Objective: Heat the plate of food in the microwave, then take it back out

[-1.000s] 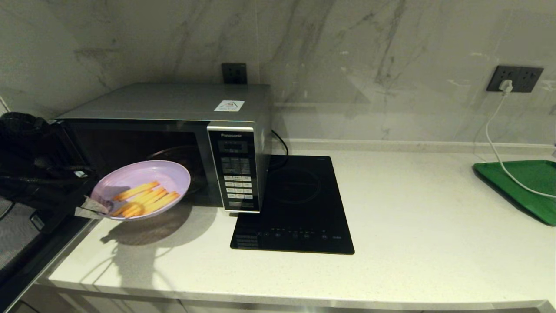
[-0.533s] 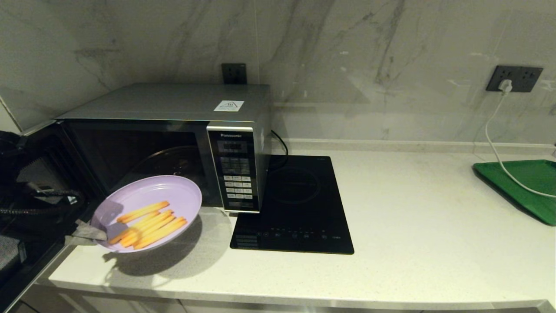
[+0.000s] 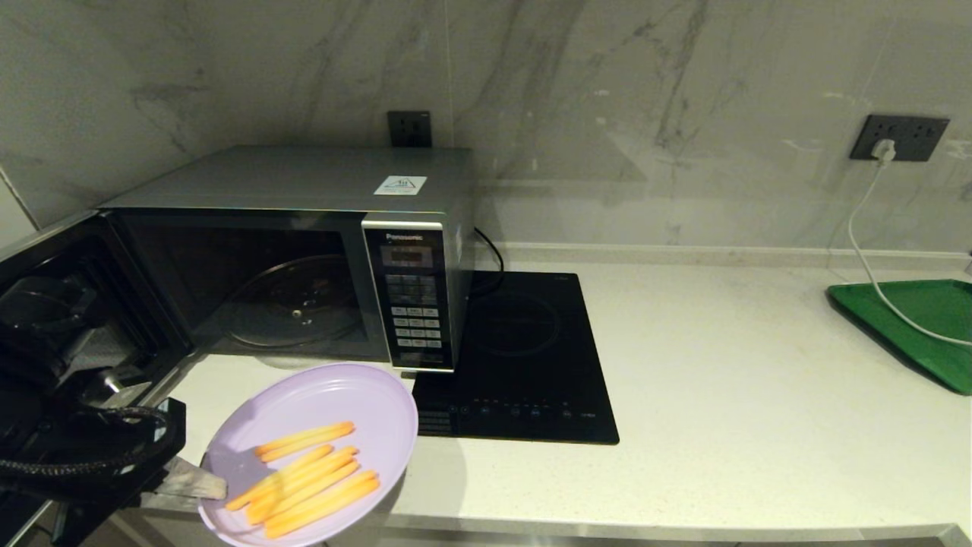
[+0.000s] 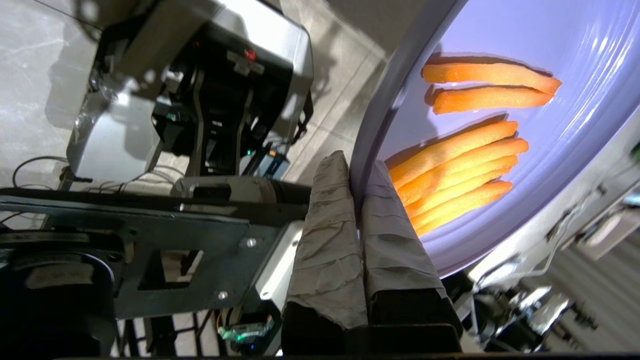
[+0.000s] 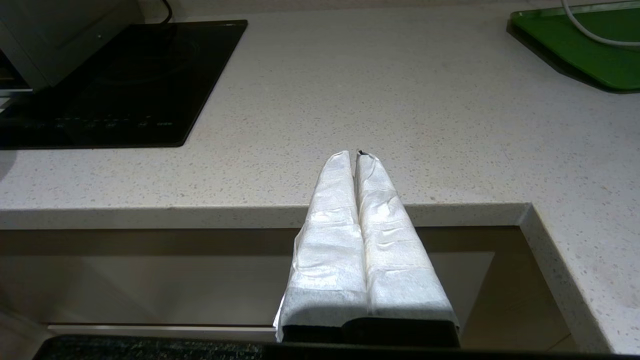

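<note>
Plate of food (image 3: 311, 454): lilac plate, orange-yellow fries (image 3: 307, 479) in a loose row. Landmark = microwave (image 3: 304, 251). Plate is out of the cavity, in front of and below the microwave's open mouth, hanging over the bench (image 3: 683, 395) front edge, so it's carried, not set down.

Left gripper (image 4: 356, 210): jaws pinched almost shut on the plate rim, one padded finger above the rim, one below. Edge grip keeps the pads off the fries and leaves the plate close to level; fries lie flat, none at the lip. Single-point rim hold means the plate cantilevers away from the jaws, so tilt is the risk, in my view.

Microwave door (image 3: 83, 304) is swung wide to the microwave's left, next to the left arm. Glass turntable (image 3: 292, 304) inside is bare. My read: plate is on the take-out leg, with set-down on the bench not yet done.

Right gripper (image 5: 357, 165): jaws closed on nothing, parked off the bench front edge, well to the right of the microwave, past the black induction hob (image 3: 524, 357). Idle; clear of the left arm's path.

Green tray (image 3: 911, 327) sits far right of the microwave, white cable (image 3: 866, 243) draped onto it. Not involved.
</note>
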